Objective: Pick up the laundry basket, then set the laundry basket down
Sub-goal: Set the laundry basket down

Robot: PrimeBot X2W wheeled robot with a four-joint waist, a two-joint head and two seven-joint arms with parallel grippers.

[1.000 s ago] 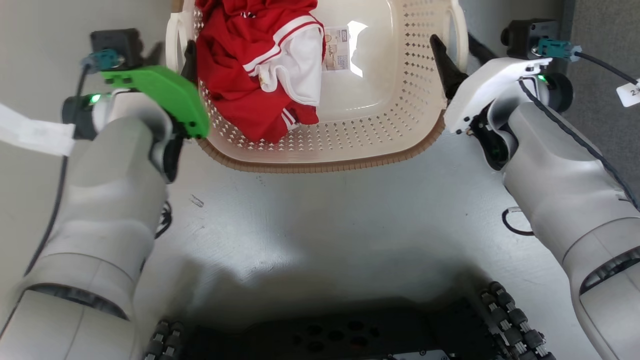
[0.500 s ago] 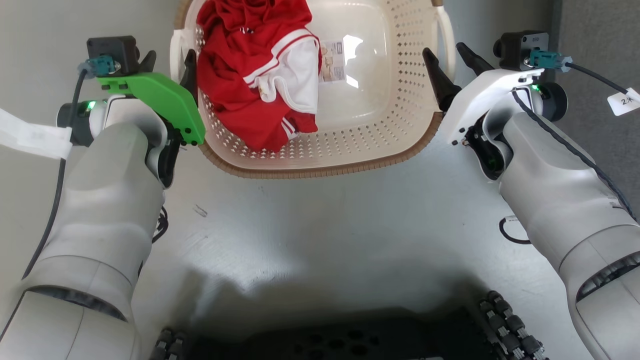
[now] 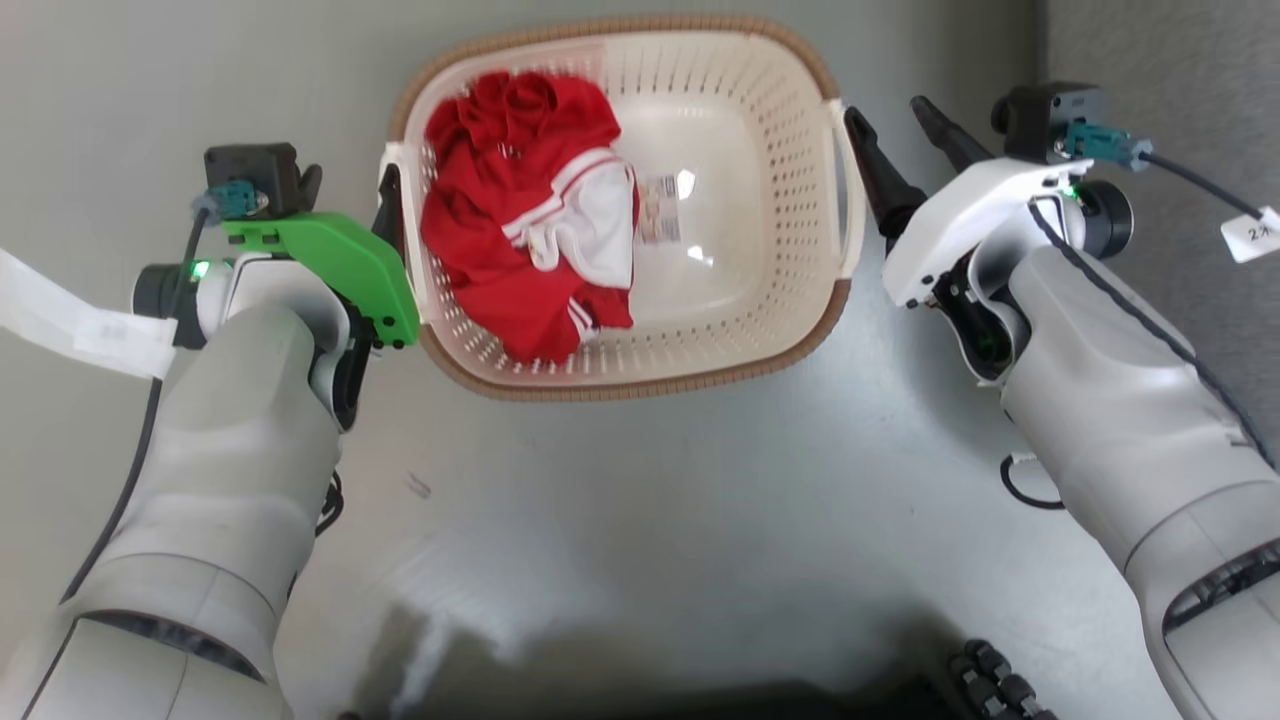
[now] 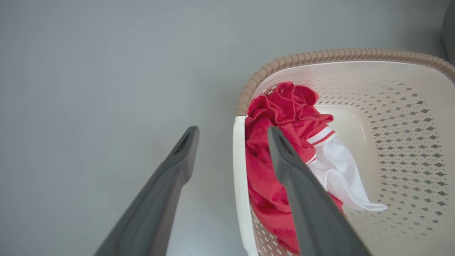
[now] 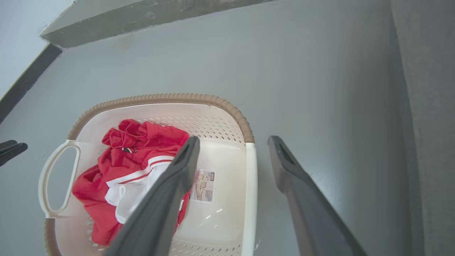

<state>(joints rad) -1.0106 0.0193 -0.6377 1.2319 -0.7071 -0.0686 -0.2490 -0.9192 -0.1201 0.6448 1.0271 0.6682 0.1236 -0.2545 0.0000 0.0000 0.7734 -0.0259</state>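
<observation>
Probably light and rigid, the laundry basket [image 3: 620, 378] is sitting between the left gripper [image 3: 350, 190] and right gripper [image 3: 885, 110], both gaping apart and straddling its white handles [image 5: 250, 199], the spots for gripping.

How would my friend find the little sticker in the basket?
On the grey floor sits a cream laundry basket with a brown rim. Inside, on its smooth bottom beside the red and white clothes, lies the sticker. It is the small, flat, pale paper with printing, unlike the crumpled cloth.
</observation>
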